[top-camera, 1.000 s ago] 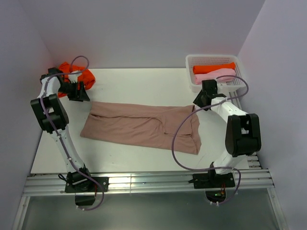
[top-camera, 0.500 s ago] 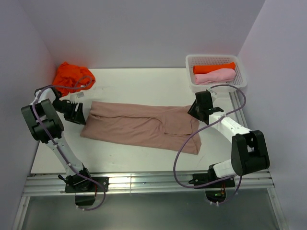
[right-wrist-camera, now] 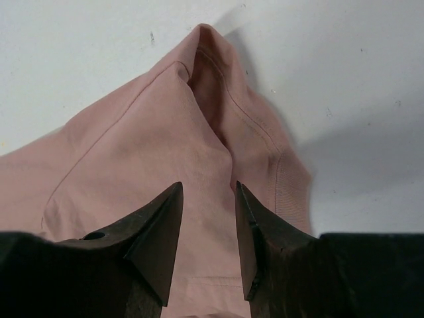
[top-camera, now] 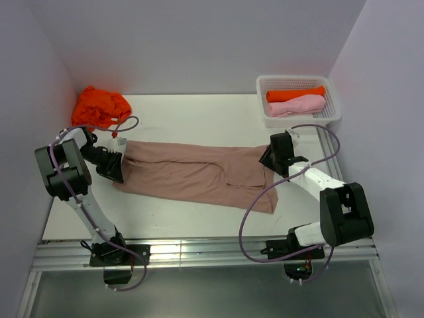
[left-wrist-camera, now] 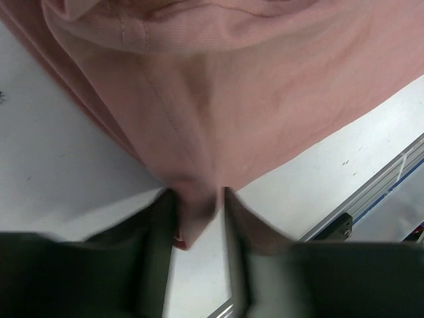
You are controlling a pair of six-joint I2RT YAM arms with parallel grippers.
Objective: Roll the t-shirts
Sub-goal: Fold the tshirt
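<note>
Right, the dusty pinkish-brown t-shirt (top-camera: 199,173) is lying folded into a long band across the middle of the white table (top-camera: 192,119), and both arms are working its ends. At the left end, the left gripper (left-wrist-camera: 195,199) is closing around a bunched corner of the hem, with cloth between the fingers but not yet clamped. At the right end, the right gripper (right-wrist-camera: 209,187) is sitting low over the shirt's tip with its jaws apart, flat cloth showing between them and nothing pinched. Meanwhile a crumpled orange t-shirt (top-camera: 99,106) is waiting in the far left corner, and the white mesh basket (top-camera: 298,121) at far right is holding a rolled orange t-shirt (top-camera: 295,94) and a rolled light pink t-shirt (top-camera: 299,106) side by side.
</note>
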